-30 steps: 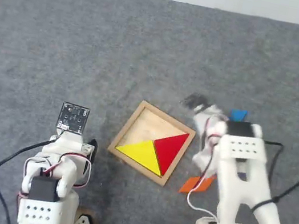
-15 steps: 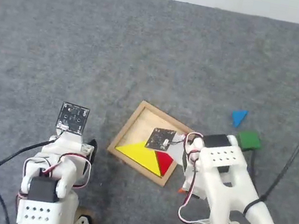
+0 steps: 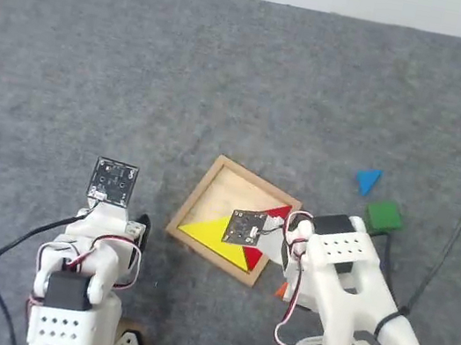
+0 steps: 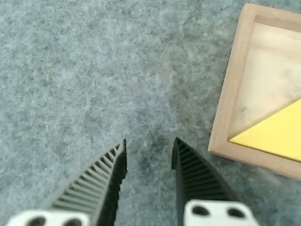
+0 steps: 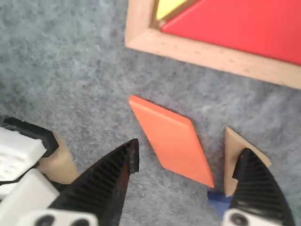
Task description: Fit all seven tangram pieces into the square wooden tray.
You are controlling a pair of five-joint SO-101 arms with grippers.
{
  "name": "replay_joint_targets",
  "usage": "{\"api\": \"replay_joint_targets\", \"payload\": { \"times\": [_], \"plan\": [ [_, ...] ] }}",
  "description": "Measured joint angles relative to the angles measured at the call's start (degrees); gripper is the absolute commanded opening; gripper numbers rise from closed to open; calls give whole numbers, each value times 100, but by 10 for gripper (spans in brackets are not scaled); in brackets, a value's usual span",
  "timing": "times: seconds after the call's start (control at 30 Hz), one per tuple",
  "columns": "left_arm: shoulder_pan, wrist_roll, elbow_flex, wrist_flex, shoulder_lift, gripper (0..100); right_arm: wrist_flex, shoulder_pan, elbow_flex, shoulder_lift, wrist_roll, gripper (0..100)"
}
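Note:
The square wooden tray (image 3: pixel 199 198) holds a yellow triangle (image 3: pixel 209 234) and a red triangle (image 3: pixel 278 211), partly covered by the right arm (image 3: pixel 342 246). In the right wrist view my right gripper (image 5: pixel 188 157) is open just above the orange parallelogram (image 5: pixel 171 139), which lies on the carpet by the tray rim (image 5: pixel 197 52). A tan triangle (image 5: pixel 233 150) lies beside the parallelogram. A blue triangle (image 3: pixel 368 180) and a green square (image 3: pixel 384 216) lie on the carpet right of the tray. My left gripper (image 4: pixel 148 150) is open over bare carpet, close to the tray's edge (image 4: pixel 230 94).
Grey carpet covers the whole table. The left arm (image 3: pixel 85 263) stands at the near left and the right arm's base at the near right. A black cable (image 3: pixel 444 255) runs along the right side. Open carpet stretches behind the tray.
The right arm has swung from beside the blue triangle back toward the tray's near right corner and now covers most of the orange parallelogram. The green square has come into view. The left arm is still.

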Motion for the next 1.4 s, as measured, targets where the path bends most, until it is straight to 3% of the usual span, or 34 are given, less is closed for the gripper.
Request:
{"api": "replay_joint_targets", "payload": {
  "times": [0.17, 0.47, 0.7, 0.87, 1.23, 1.4],
  "plan": [
    [-9, 0, 0, 0, 0, 153, -378, -70, -9, 396, -299, 282],
    [-9, 0, 0, 0, 0, 153, -501, -18, -149, 809, -624, 177],
    [-9, 0, 0, 0, 0, 153, -598, -9, -202, 809, -1556, 96],
    [0, 0, 0, 0, 0, 153, -571, -9, -475, 923, -2391, 91],
    [-9, 0, 0, 0, 0, 153, 1064, -79, -2268, 457, -2532, 91],
    [-9, 0, 0, 0, 0, 153, 1292, -114, -2989, 457, -2435, 90]
  ]
}}
